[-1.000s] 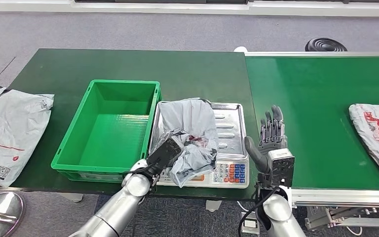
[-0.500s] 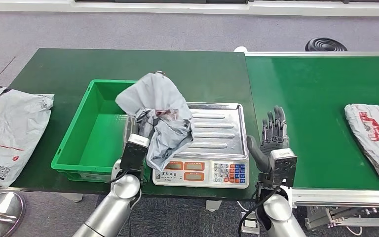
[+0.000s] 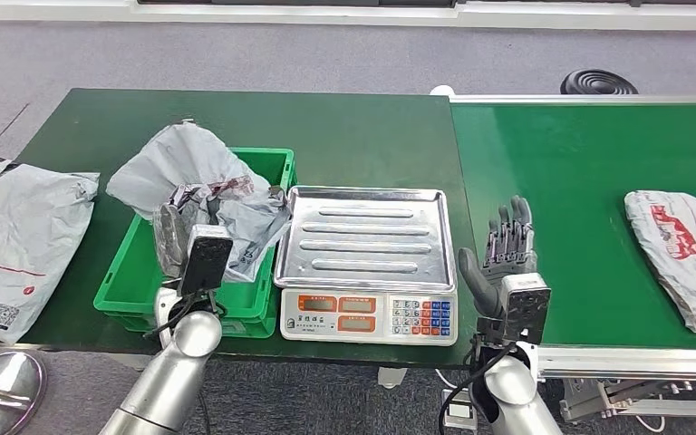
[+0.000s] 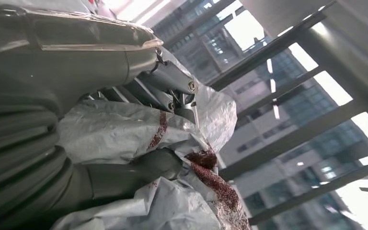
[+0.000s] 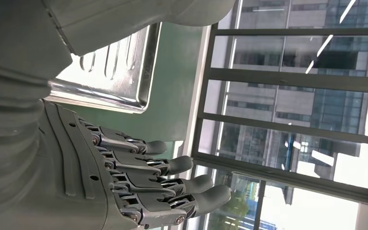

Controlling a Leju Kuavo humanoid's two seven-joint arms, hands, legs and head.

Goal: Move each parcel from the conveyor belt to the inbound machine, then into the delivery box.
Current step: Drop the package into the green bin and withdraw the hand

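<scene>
Far left of the table: a spare grey parcel lies flat, not part of this cycle.

Over the last second my left hand has lifted the crumpled grey parcel off the scale and swung it left. It now hangs over the green delivery box, partly above the box's far-left side and spilling past the rim. Left wrist view confirms the grip: thumb and fingers clamped into the bag's folds, so I'm holding it, not resting it. Can't tell whether the bag's underside touches the box floor yet.

My read: the weigh step is done for this one, and only the release into the box is left. I'd want it more centred first, since a chunk overhangs the left wall.

The inbound scale now has a bare steel tray.

Right hand is upright just beside the scale, at the belt edge, fingers straight and loosely apart, holding nothing.

Far right: the next parcel has crept a bit left on the conveyor belt, well apart from the right hand.
</scene>
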